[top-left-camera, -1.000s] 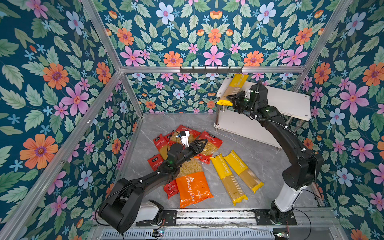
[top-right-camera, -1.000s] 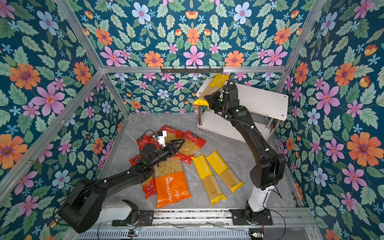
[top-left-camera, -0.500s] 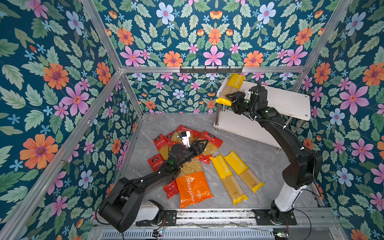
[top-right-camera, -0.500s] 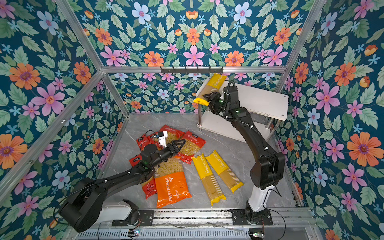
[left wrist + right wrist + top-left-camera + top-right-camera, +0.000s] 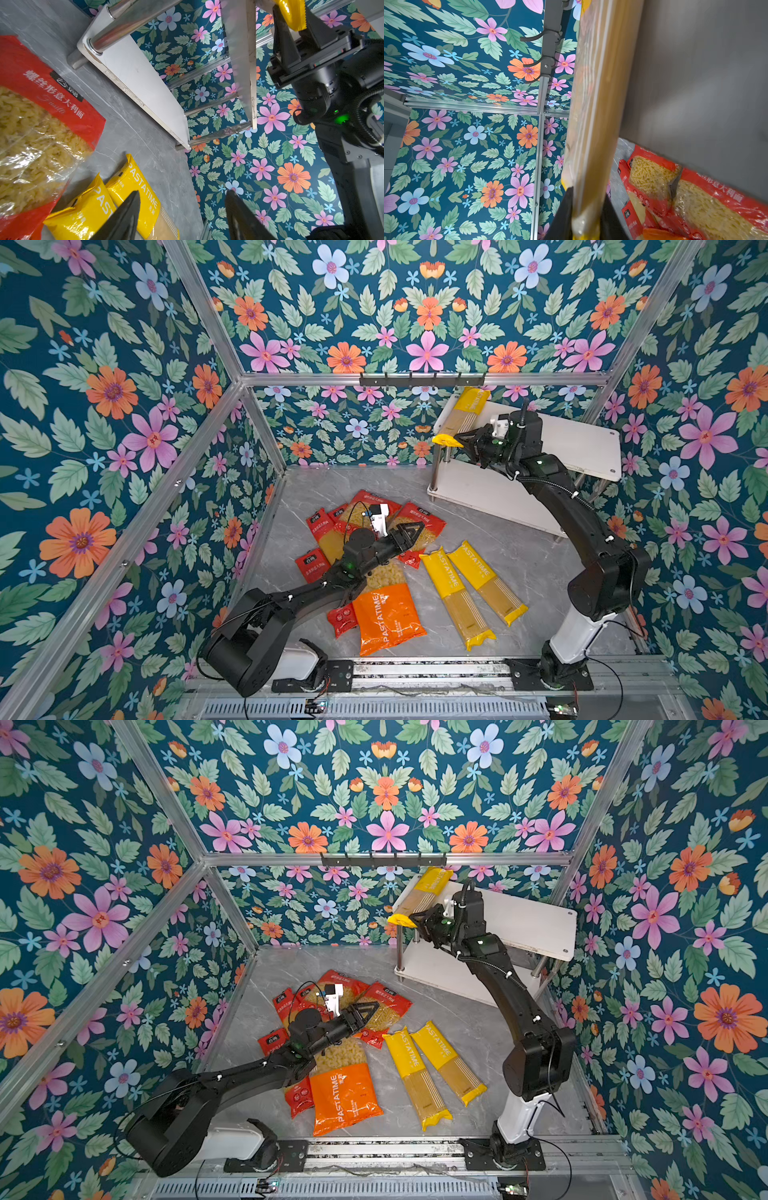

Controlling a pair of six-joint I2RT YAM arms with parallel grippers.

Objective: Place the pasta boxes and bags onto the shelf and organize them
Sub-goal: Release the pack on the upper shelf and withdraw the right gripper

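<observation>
Blue flowered wallpaper (image 5: 124,364) covers the walls behind a metal frame, and the floor (image 5: 519,539) is grey and marbled. Left of the middle, the left gripper (image 5: 417,529) hangs over a heap of red packs (image 5: 322,526); its fingers (image 5: 124,216) stand apart with nothing between them. The heap lies loose on the floor, red pasta bags overlapping one another, among them a red macaroni bag (image 5: 419,520) just under the gripper, and the arm hides part of it. In front of the heap lies the orange pack (image 5: 388,618), its clear upper half running under the left arm and a small red pack (image 5: 343,618) touching its left side. Just to the right, two yellow spaghetti packs (image 5: 453,593) lie side by side on the floor, touching and slanted the same way. Further back on the right stands the shelf (image 5: 582,443). A third yellow spaghetti pack (image 5: 467,412) lies along the left edge of its top board, the far end close under the black hook rail (image 5: 419,379) and the near end past the front corner. The right gripper (image 5: 459,439) is clamped on that near end; in the right wrist view the pack (image 5: 593,124) is pinched between the fingers (image 5: 562,216). Whether it rests flat on the board is unclear.
</observation>
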